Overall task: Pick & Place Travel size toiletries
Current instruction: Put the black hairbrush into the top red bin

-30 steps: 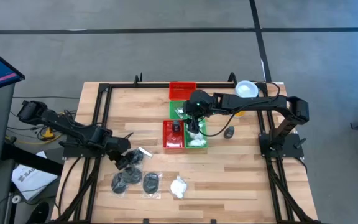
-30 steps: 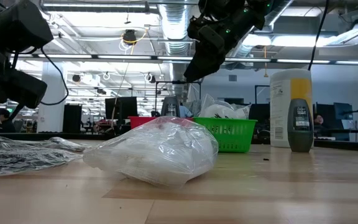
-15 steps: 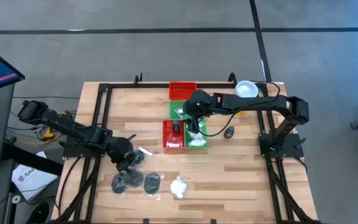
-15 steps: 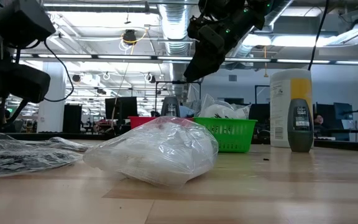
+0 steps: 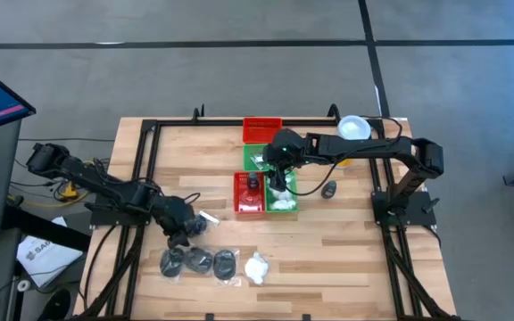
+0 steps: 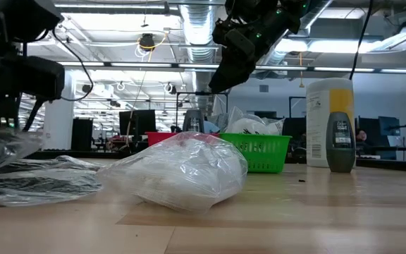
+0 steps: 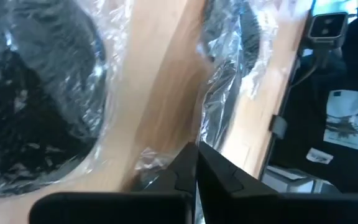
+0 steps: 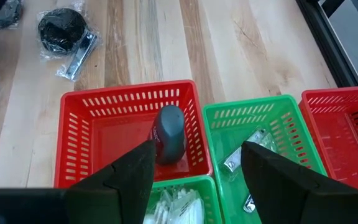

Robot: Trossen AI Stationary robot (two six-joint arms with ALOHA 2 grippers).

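- Jaws of the left gripper (image 7: 196, 163) are pressed together on a fold of clear plastic at the edge of a packet (image 7: 160, 167), low over the table (image 5: 328, 259), near its front left part.
- Beside that gripper in the left wrist view lie a clear packet with a dark disc (image 7: 33, 106) in it and another crinkled clear packet (image 7: 229, 68).
- From above, the left gripper (image 5: 183, 230) sits just behind a row of packets: two dark-disc packets (image 5: 184, 261), a third dark-disc packet (image 5: 225, 264) and a white puffy packet (image 5: 256, 267) at the row's right end.
- One small packet with a pale stick (image 5: 209, 218) lies just right of the left gripper.
- Low down, the white puffy packet (image 6: 182, 173) fills the foreground.
- Right gripper (image 8: 194, 163) hangs with its jaws well apart and holding nothing, above the trays at the middle of the table.
- Below it stand a red tray (image 8: 79, 127) with a dark grey bottle (image 8: 169, 132) in it, a green tray (image 8: 272, 118) with clear packets, and another red tray (image 8: 353, 109).
- A tall yellow canister (image 6: 330, 113) and a dark bottle (image 6: 341, 141) stand to the right of the trays.
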